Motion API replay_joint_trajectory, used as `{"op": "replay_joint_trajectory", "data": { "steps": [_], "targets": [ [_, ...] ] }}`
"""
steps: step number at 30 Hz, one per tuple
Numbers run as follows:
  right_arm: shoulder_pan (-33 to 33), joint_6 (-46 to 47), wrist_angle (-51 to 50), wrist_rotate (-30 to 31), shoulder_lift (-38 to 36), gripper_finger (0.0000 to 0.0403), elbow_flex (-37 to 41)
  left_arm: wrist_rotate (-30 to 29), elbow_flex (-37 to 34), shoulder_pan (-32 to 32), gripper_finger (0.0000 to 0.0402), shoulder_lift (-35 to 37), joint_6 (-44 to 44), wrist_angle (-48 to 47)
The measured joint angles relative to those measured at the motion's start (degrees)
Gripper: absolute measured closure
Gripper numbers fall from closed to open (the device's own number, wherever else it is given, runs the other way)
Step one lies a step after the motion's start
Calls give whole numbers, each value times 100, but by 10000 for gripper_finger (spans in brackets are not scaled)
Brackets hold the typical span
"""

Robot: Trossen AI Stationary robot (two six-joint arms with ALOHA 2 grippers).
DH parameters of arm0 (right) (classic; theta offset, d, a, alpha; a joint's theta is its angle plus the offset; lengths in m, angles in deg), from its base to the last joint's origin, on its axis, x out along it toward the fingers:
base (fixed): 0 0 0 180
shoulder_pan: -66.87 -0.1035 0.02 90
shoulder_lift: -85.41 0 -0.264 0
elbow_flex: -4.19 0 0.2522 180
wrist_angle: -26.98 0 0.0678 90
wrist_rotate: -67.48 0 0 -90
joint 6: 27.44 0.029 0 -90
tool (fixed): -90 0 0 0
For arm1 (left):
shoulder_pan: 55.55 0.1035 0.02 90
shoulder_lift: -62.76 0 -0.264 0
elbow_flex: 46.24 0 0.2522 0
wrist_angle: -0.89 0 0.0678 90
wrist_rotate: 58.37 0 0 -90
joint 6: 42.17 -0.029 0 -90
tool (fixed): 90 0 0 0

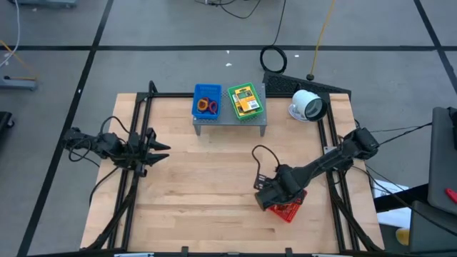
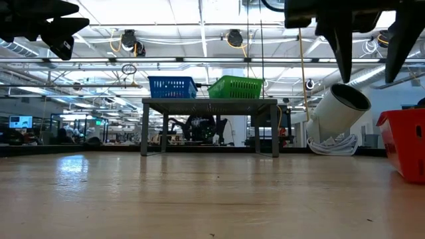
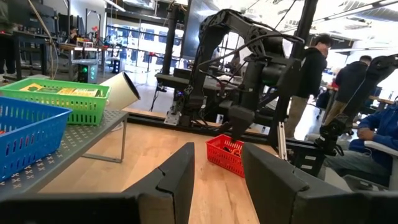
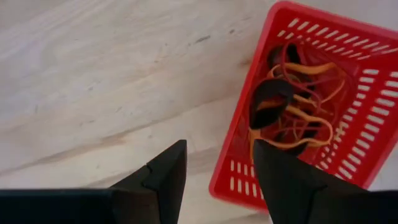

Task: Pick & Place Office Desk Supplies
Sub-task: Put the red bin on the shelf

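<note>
Overhead, a pale wooden table (image 1: 207,185) with visible plank grain carries a black tubular frame along its edges. At its far side stands a grey perforated metal shelf (image 1: 230,123) on four thin legs. On that shelf sit two slatted plastic baskets side by side: a blue basket (image 1: 208,102) holding a couple of thick ring-shaped things, one orange and one reddish, and a green basket (image 1: 246,101) holding flat yellow packets with green labels (image 1: 245,99). Just beside the shelf, to the right in the high view, a white hollow, open-ended cylinder stands tilted. Near the table's front right, a red slatted plastic basket (image 4: 348,106) rests on the wood; inside it lies a tangle of thin orange and tan rubber bands (image 4: 297,102) with dark loops among them. The right gripper (image 4: 214,171) hangs above this basket's near edge, its two dark wedge-shaped fingers parted by a moderate gap and holding nothing. The left gripper (image 3: 217,171) waits at the table's left side, raised above the surface, fingers likewise spread and empty. People stand and sit in the room beyond the table.
</note>
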Motion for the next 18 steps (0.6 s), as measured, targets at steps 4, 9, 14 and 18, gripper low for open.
{"op": "replay_joint_trajectory", "data": {
  "steps": [4,9,14,18],
  "targets": [
    [69,44,-78,-149,98,229,0,0,0,0,261,0,-1,1],
    [125,66,-205,-149,236,229,-2,0,0,0,261,0,-2,2],
    [213,126,-99,-147,281,229,135,0,0,0,261,0,-2,2],
    [263,149,145,-164,290,229,371,0,0,2,261,0,0,2]
  ]
}}
